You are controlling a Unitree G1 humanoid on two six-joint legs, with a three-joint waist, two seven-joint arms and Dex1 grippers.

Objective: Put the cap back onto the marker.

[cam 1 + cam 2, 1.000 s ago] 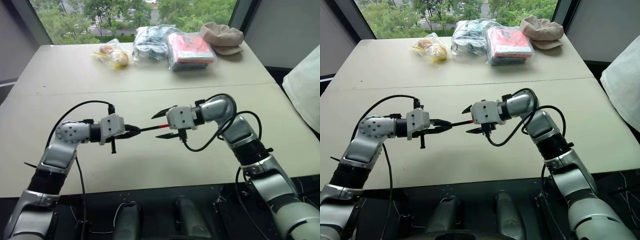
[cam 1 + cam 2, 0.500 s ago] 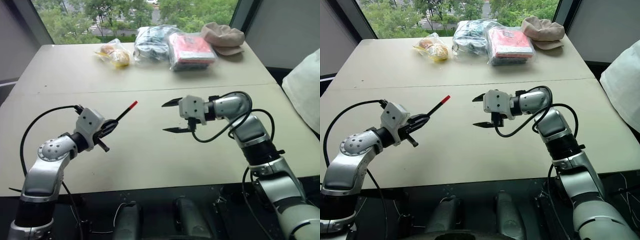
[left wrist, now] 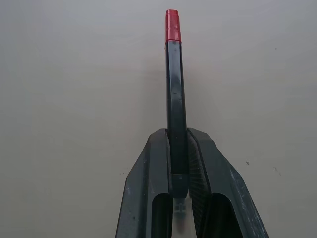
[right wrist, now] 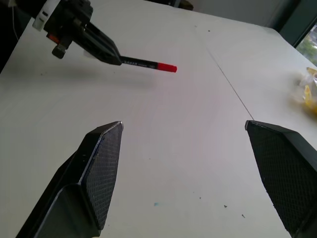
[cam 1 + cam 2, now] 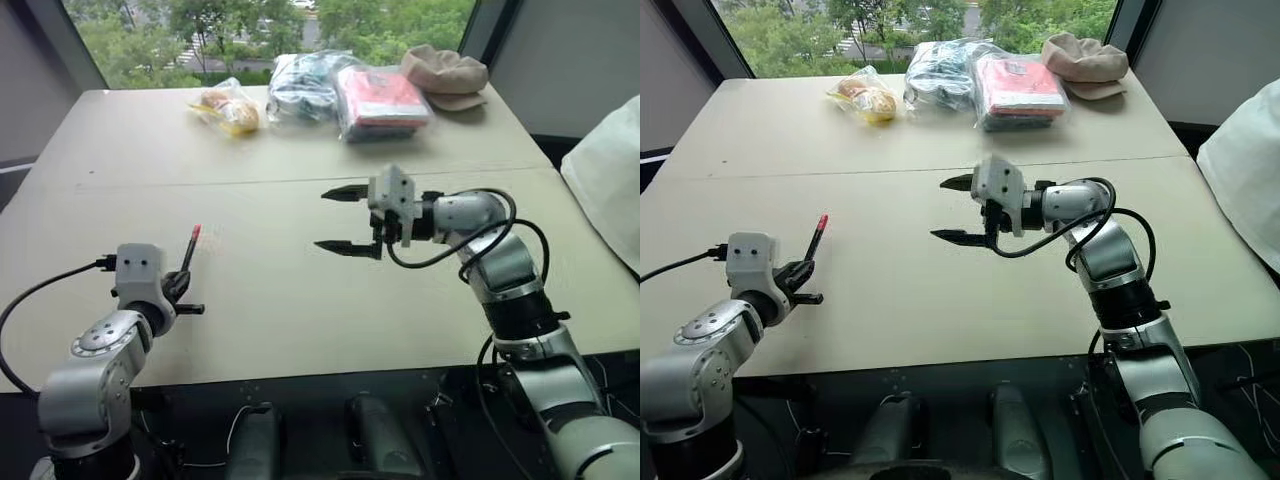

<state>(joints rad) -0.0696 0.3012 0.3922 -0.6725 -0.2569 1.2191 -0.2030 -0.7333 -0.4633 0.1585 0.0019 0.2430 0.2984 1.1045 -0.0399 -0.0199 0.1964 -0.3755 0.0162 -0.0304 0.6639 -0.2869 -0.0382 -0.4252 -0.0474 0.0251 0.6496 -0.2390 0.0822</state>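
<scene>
Red cap (image 3: 172,26) sits on the marker (image 3: 176,99) the left fingers (image 3: 203,163) clamp; the right fingers (image 4: 101,163), spread empty, should stay clear.

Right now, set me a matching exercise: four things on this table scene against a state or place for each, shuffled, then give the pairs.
Things:
1. left gripper
2. right gripper
3. marker
4. red packet

States or places:
A. lies at the table's far edge, beside a beige cap
B. jaws wide apart, nothing between them
C. dark barrel with a red end, sticking out from closed fingers
D. shut, clamping a thin stick

Pairs: 1-D, 2-B, 3-C, 4-A
</scene>
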